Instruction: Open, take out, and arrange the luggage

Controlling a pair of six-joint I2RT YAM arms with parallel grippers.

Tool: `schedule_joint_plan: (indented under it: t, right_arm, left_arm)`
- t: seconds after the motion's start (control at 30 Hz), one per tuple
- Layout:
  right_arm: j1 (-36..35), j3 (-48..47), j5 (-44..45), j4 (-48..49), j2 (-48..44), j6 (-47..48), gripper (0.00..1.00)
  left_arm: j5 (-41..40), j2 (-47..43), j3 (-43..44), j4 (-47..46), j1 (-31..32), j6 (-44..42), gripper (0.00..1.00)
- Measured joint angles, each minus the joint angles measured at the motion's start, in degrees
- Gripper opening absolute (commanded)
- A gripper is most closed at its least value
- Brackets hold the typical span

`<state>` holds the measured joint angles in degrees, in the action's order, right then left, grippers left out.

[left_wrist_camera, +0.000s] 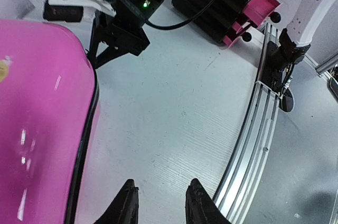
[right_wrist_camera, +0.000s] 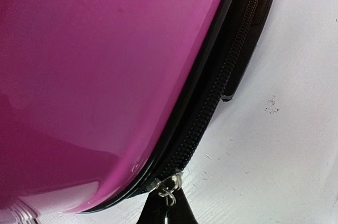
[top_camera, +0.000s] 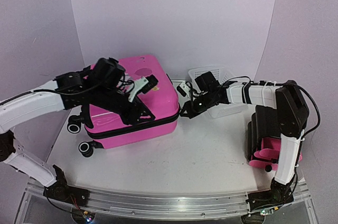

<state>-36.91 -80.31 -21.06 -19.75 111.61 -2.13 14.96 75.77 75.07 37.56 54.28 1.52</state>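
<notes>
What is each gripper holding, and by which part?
The right gripper pinches the zipper pull of the luggage, at its corner. The left gripper holds nothing; its fingers stand apart above the table.

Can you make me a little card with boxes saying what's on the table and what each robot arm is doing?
Luggage: hot-pink hard-shell suitcase, lying flat, lid closed
Right tool: shut on the silver zipper pull
Left tool: open, holding nothing
Also there: white mesh plastic basket; black cabinet with pink drawers
Surface: white table
</notes>
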Motion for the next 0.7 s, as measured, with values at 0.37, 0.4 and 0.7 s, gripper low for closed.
schedule_joint_plan:
  t: [0.37, 0.4, 0.7]
  right_arm:
    - [0.00, 0.94, 0.07, 1.16, -0.26, -0.68, 0.00]
    - [-0.02, 1.86, 0.22, 2.29, -0.61, -1.03, 0.00]
    - [-1.97, 16.48, 4.35, 22.69, -5.97, -2.60, 0.00]
  left_arm:
    - [-13.35, 16.65, -5.55, -22.88, 0.46, 5.75, 0.09]
    - [-15.26, 17.90, -5.53, -23.96, 0.48, 6.12, 0.08]
    - [-25.75, 26.64, -2.49, -27.15, 3.61, 8.46, 0.08]
